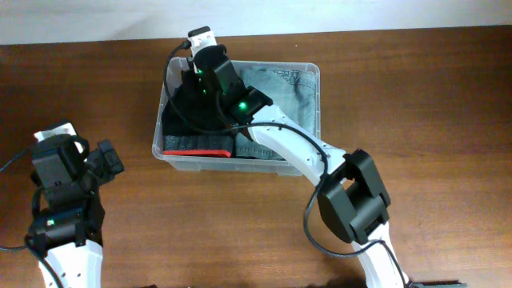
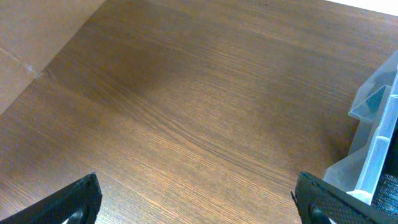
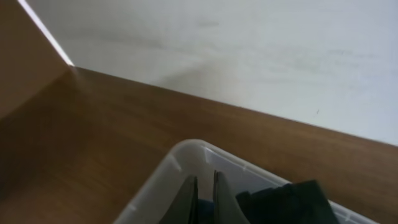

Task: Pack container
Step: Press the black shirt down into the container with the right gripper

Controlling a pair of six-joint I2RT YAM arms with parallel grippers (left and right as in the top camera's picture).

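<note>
While the right arm leans across its far-left corner, the container [image 1: 240, 164] sits mid-bench [image 1: 416, 96] toward the far edge, open side up, its long axis running left to right. Blue jeans [image 1: 280, 92] fill its right half. A black garment [image 1: 188, 112] with a red band [image 1: 210, 152] fills the left. The right wrist view shows the right end effector [image 3: 204, 177], its fingers pressed almost together at the rim. The left end effector [image 2: 196, 180] is spread wide over bare wood, left of the container.
</note>
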